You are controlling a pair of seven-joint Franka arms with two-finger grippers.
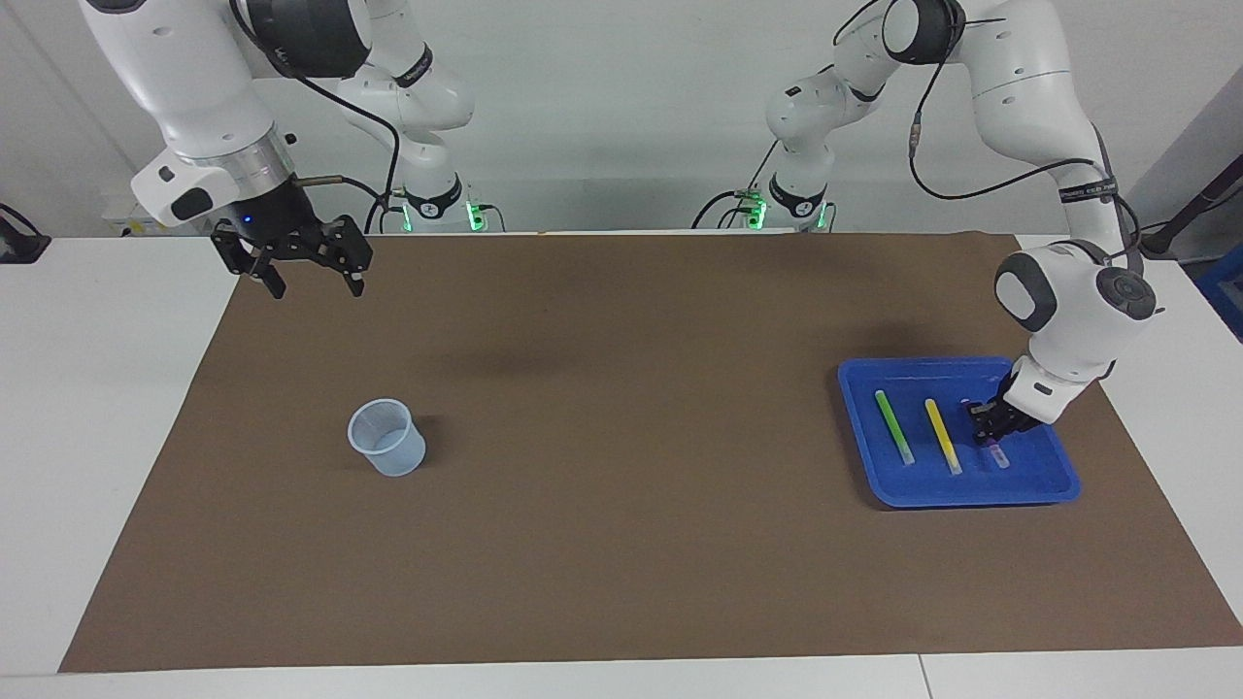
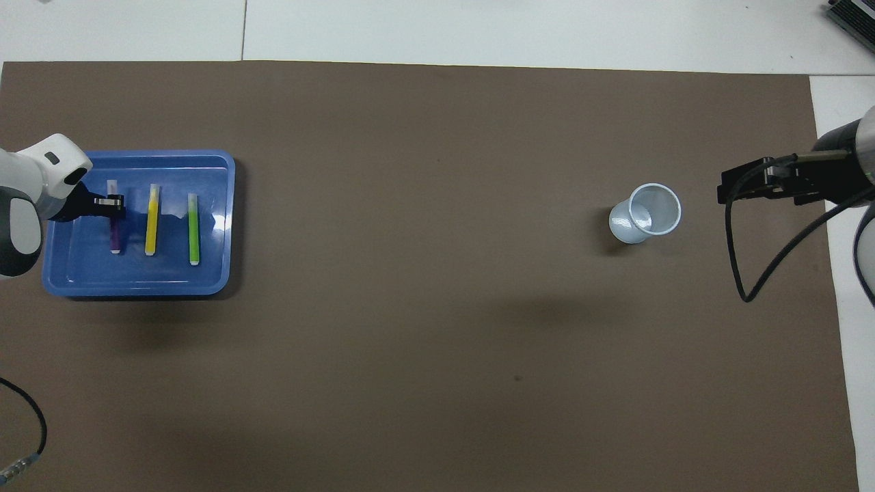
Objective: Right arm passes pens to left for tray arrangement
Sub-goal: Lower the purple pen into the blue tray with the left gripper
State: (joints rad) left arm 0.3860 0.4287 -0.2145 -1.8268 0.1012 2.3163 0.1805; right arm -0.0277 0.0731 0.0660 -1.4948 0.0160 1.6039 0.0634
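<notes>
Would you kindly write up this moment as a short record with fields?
tray: blue tray, toward the left arm's end of the table
contents: green pen, yellow pen, purple pen, side by side
left gripper, shut on the purple pen in the tray
right gripper, open, raised, waiting
cup: translucent cup, upright, empty

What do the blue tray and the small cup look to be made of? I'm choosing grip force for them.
The tray looks like glossy moulded plastic: bright highlights, rounded corners, a raised rim. The cup looks like thin translucent plastic, probably flexible: the brown mat shows faintly through its pale wall.
</notes>
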